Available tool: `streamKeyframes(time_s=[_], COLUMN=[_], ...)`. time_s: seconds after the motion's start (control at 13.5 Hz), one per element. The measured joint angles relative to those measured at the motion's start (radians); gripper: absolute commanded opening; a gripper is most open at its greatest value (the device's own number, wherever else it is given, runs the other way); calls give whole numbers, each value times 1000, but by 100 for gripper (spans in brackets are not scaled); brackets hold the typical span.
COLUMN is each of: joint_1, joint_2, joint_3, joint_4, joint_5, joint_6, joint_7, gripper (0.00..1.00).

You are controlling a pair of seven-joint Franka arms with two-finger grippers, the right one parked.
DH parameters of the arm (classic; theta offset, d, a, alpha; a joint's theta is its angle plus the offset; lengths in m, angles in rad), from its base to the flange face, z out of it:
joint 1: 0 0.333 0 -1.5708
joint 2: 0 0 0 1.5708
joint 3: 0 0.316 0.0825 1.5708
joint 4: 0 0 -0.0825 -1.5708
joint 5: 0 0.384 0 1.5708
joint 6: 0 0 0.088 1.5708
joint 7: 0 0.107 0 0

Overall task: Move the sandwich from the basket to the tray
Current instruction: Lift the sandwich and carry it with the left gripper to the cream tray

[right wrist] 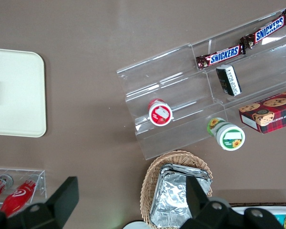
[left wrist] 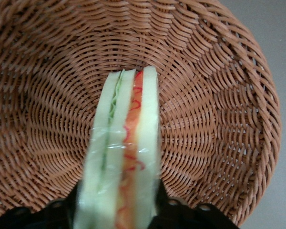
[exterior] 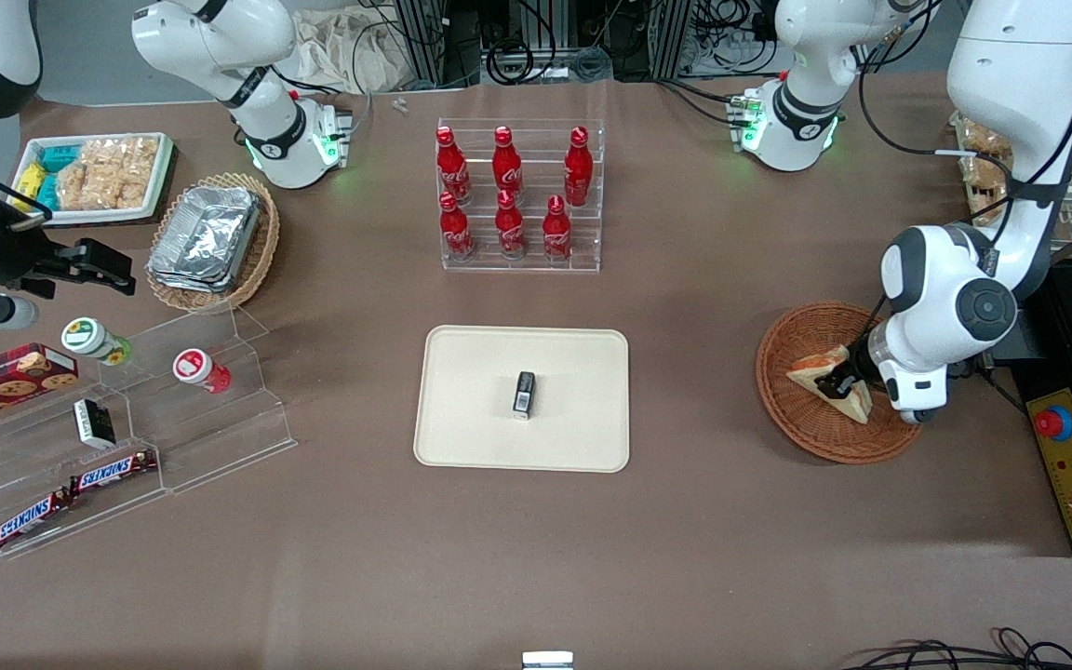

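The sandwich (exterior: pixel 823 374) is a wrapped white-bread wedge with red-orange and green filling. It is in the reddish-brown wicker basket (exterior: pixel 778 409) at the working arm's end of the table. My left gripper (exterior: pixel 848 383) is down in the basket and shut on the sandwich. In the left wrist view the sandwich (left wrist: pixel 124 143) stands edge-on between the two dark fingers (left wrist: pixel 169 210), over the basket's woven bottom (left wrist: pixel 205 95). The cream tray (exterior: pixel 462 437) lies at the table's middle, well apart from the basket.
A small black box (exterior: pixel 524 394) stands on the tray. A clear rack of red bottles (exterior: pixel 517 195) stands farther from the front camera than the tray. A red-button control box (exterior: pixel 1071 465) lies beside the basket. Clear snack shelves (exterior: pixel 127 437) and a tan foil-tray basket (exterior: pixel 210 242) sit toward the parked arm's end.
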Motion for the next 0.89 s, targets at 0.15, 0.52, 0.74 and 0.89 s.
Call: streamKeyframes(time_s=[0.15,0.52,0.74,0.89], joint_1=[0,-9,-19,-22], joint_2=[-7,-136,-162,-160], joint_3=[-1,-54,-145,-214], joint_4=[8,184,362,431], joint_5=[0,0,0,-2], joint_6=[4,-334,-591,-670], joint_7=[0,1,57,126], gripper=[0,0,0,0])
